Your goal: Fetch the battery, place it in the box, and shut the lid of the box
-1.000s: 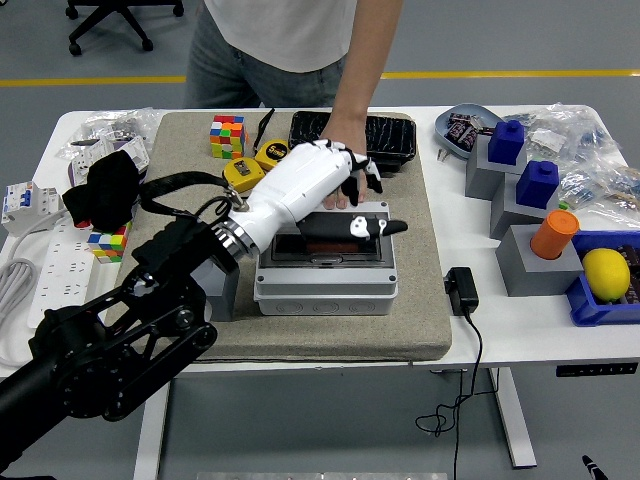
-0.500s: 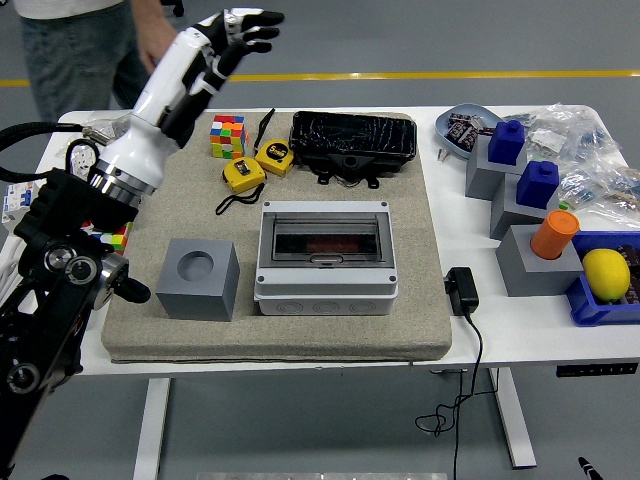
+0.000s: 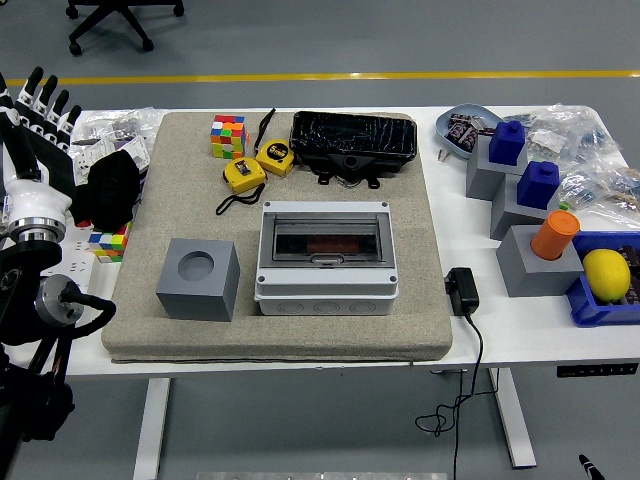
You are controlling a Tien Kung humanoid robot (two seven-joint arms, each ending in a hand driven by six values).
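Observation:
The grey box [image 3: 325, 290] sits mid-mat with its clear lid [image 3: 325, 238] lying flat and shut. A dark reddish object, perhaps the battery [image 3: 326, 244], shows dimly through the lid. My left hand [image 3: 38, 108] is raised at the far left edge of the picture, well away from the box, with its fingers spread upward and nothing in them. The right arm is out of view, and no person is in the picture.
On the mat [image 3: 140, 330] are a grey cube with a round hole [image 3: 198, 279], a Rubik's cube [image 3: 227, 135], two yellow tape measures [image 3: 244, 175] and a black tray [image 3: 352, 140]. A power adapter [image 3: 461, 290], grey blocks, a blue bowl [image 3: 466, 127] and a lemon [image 3: 606, 272] stand right.
My left arm has pulled back from over the box, swung up and away, and now stands at the far left edge. The person who reached to the box has left the view.

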